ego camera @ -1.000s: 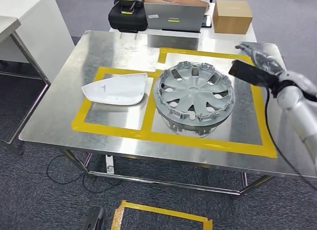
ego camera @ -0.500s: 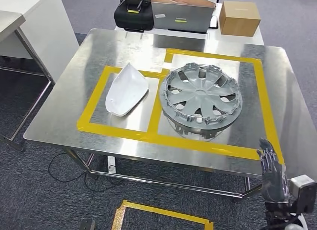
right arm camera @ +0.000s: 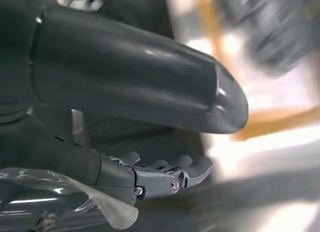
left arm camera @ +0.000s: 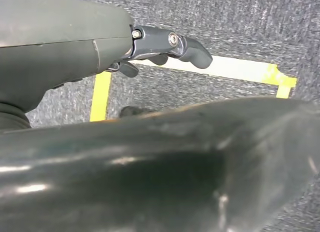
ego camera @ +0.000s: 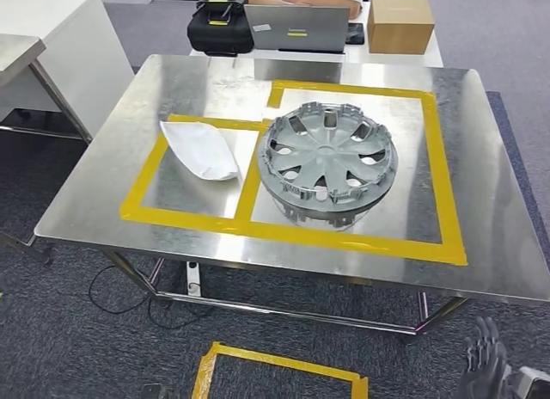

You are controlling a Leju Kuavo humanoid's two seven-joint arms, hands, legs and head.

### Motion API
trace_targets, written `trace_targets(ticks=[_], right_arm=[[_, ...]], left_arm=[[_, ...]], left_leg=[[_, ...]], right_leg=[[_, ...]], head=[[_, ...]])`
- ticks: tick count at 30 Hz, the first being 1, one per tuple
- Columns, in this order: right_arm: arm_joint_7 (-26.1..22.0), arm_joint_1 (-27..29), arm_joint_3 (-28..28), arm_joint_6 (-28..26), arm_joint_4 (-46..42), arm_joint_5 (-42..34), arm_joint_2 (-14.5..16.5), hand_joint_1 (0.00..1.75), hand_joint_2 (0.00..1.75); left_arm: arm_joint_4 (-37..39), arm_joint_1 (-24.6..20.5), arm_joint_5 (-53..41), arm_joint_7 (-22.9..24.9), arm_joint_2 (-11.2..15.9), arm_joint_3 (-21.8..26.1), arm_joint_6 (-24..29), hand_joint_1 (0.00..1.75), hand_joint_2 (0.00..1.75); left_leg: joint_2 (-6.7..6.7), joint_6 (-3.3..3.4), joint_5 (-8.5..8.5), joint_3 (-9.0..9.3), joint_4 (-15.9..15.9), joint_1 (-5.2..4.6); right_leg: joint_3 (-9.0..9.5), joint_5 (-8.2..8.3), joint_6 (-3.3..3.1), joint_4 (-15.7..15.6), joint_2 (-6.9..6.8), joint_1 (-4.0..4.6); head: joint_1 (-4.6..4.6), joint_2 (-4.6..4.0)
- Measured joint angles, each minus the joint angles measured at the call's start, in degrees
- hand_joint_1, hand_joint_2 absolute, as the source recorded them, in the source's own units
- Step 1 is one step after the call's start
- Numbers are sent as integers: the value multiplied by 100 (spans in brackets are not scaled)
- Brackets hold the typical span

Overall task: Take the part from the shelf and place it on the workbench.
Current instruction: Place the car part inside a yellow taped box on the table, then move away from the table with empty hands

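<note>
— What has changed on your side?

— The right arm is off the workbench. A second ago it reached over the far right corner; now my right hand hangs low by the near edge, fingers spread, holding nothing. The camera has shifted too.

— And the part?

— The wheel cover lies in the larger square of yellow tape, untouched by either hand. I judge the placing done. The white shell in the smaller square is turned differently than before.

— The left hand?

— My left hand hangs over grey carpet, fingers slightly bent, empty.

— The room?

— Behind the bench are a laptop, a black bag and a cardboard box.
</note>
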Motion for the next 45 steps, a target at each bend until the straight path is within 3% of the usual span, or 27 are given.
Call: trace_targets(ticks=[1, 2, 4, 6, 7, 8, 10, 11, 13, 15, 16, 17, 19, 21, 22, 23, 25, 26, 28, 30, 32, 33, 35, 37, 40, 42, 45], right_arm=[[-9, -12, -110, -158, 230, 167, 59, 0, 175], [-20, -47, -227, -309, 489, 277, 110, 0, 175], [43, -152, -472, -546, 1015, 141, 202, 0, 175], [299, -256, -668, -659, 1521, -375, 281, 0, 87], [449, -288, -728, -687, 1775, -649, 310, 0, 87], [569, -303, -762, -716, 2029, -877, 338, 0, 44], [668, -298, -788, -782, 2484, -1142, 383, 0, 44], [661, -292, -794, -803, 2671, -1179, 399, 0, 0], [618, -295, -803, -812, 2991, -1007, 414, 0, 0], [567, -315, -803, -816, 3272, -669, 424, 0, 0], [545, -326, -803, -813, 3390, -544, 424, 0, 44], [514, -336, -804, -800, 3490, -415, 424, 0, 87], [432, -375, -818, -714, 3688, 43, 420, 0, 175], [343, -486, -879, -520, 3974, 783, 411, 0, 175], [320, -557, -925, -434, 4154, 1161, 401, 0, 175], [324, -632, -983, -403, 4361, 1528, 387, 0, 175], [410, -767, -1123, -507, 4824, 2196, 340, 0, 175], [484, -839, -1206, -606, 5074, 2460, 311, 0, 175], [626, -973, -1357, -815, 5494, 2806, 261, 0, 175], [722, -1099, -1469, -1013, 5837, 3068, 213, 0, 87], [773, -1231, -1562, -1093, 6148, 3250, 165, 0, 0], [790, -1298, -1602, -1082, 6286, 3302, 145, 0, 0], [810, -1423, -1659, -1052, 6528, 3395, 116, 0, 0], [825, -1542, -1677, -1031, 6744, 3524, 83, 0, 0], [856, -1688, -1679, -1003, 7012, 3713, 25, 0, 0], [869, -1752, -1676, -1002, 7119, 3772, -10, 0, 0], [878, -1807, -1672, -1003, 7253, 3806, -70, 0, 0]], left_arm=[[0, 2, -16, 1, -1, 19, -6, 0, 0], [0, 5, -36, 2, -1, 40, -12, 0, 0], [0, 2, -84, 8, -2, 70, -18, 0, 0], [0, -8, -136, 23, -3, 78, -13, 0, 0], [0, -9, -152, 31, -5, 80, -8, 0, 0], [0, -7, -163, 39, -7, 83, -2, 0, 0], [1, 8, -167, 58, -18, 95, 10, 0, 0], [1, 12, -166, 69, -27, 106, 18, 0, 0], [0, 17, -165, 92, -50, 140, 35, 0, 0], [0, 28, -166, 111, -69, 188, 47, 0, 0], [0, 33, -167, 117, -75, 210, 49, 0, 0], [0, 35, -169, 121, -82, 224, 49, 0, 0], [-1, 36, -185, 116, -93, 239, 33, 0, 0], [-8, 38, -226, 82, -99, 269, -4, 0, 0], [-13, 37, -260, 57, -101, 296, -24, 0, 0], [-17, 35, -298, 33, -100, 325, -39, 0, 0], [-20, 32, -377, 0, -93, 372, -61, 0, 0], [-21, 37, -414, -8, -86, 389, -69, 0, 0], [-22, 43, -483, -13, -73, 421, -78, 0, 0], [-22, 41, -568, 0, -65, 460, -71, 0, 0], [-22, 40, -680, 45, -57, 484, -60, 0, 0], [-22, 39, -734, 73, -52, 486, -57, 0, 0], [-22, 34, -824, 114, -30, 486, -53, 0, 0], [-22, 27, -893, 127, -5, 484, -51, 0, 0], [-20, 7, -955, 133, 15, 481, -60, 0, 0], [-20, -21, -972, 133, 21, 481, -65, 0, 0], [-20, -36, -993, 133, 20, 481, -74, 0, 0]], left_leg=[[3, 10, -31, 20, 131, -2], [5, 32, 52, 146, 37, -5], [6, 116, 364, 662, -710, -27], [10, 186, 527, 1113, -1467, -64], [13, 200, 543, 1202, -1644, -83], [14, 202, 555, 1208, -1695, -98], [29, 236, 658, 1142, -1735, -92], [42, 275, 724, 1094, -1761, -79], [70, 324, 852, 960, -1794, -58], [83, 326, 967, 803, -1784, -61], [91, 319, 1023, 726, -1775, -62], [96, 310, 1076, 649, -1759, -62], [99, 276, 1144, 517, -1711, -54], [99, 218, 1183, 420, -1634, -65], [101, 183, 1211, 391, -1600, -74], [104, 152, 1240, 369, -1581, -81], [103, 99, 1270, 344, -1549, -72], [101, 70, 1193, 311, -1464, -64], [97, 10, 817, 134, -960, -47], [98, -29, 391, -113, -190, -39], [97, -14, 343, -130, 103, -39], [97, 15, 484, 8, -81, -43], [93, 129, 852, 443, -853, -68], [99, 229, 1021, 706, -1403, -110], [109, 273, 1035, 729, -1613, -129], [115, 301, 1059, 752, -1766, -86], [120, 324, 1079, 730, -1807, -62]], right_leg=[[-50, 39, -7, 2, -14, 17], [-98, 77, -10, 3, -21, 32], [-176, 155, -9, 4, -21, 59], [-224, 232, 19, 2, -23, 80], [-234, 270, 44, -2, -28, 79], [-239, 311, 77, -11, -32, 75], [-259, 331, 146, -13, -26, 62], [-311, 220, 174, 60, -12, 60], [-483, -280, 214, 523, 16, 52], [-628, -735, 243, 1232, 21, 48], [-623, -774, 254, 1466, 20, 47], [-537, -682, 262, 1527, 20, 45], [-61, -346, 269, 1027, 20, 39], [572, -299, 248, 154, 29, 43], [747, -362, 218, -147, 33, 47], [818, -430, 181, -301, 34, 55], [759, -423, 82, -339, 16, 55], [744, -399, 34, -344, 1, 53], [704, -346, -45, -350, -26, 51], [656, -306, -79, -342, -43, 70], [626, -281, -87, -332, -52, 99], [639, -274, -88, -327, -52, 117], [659, -271, -87, -318, -50, 150], [618, -253, -58, -305, -49, 159], [569, -228, 25, -297, -53, 147], [433, -380, 87, -101, -28, 153], [-123, -868, 176, 983, 18, 120]], head=[[1, 0], [1, 0], [1, 0], [5, 0], [4, 0], [2, 0], [-7, 0], [-4, 0], [3, 0], [4, 0], [1, 0], [2, 0], [3, 0], [6, 0], [6, 0], [4, 0], [6, 0], [-3, 0], [-30, 0], [-44, 0], [-43, 0], [-43, 0], [-37, 0], [-27, 1], [-32, 0], [-16, 0], [20, 0]])
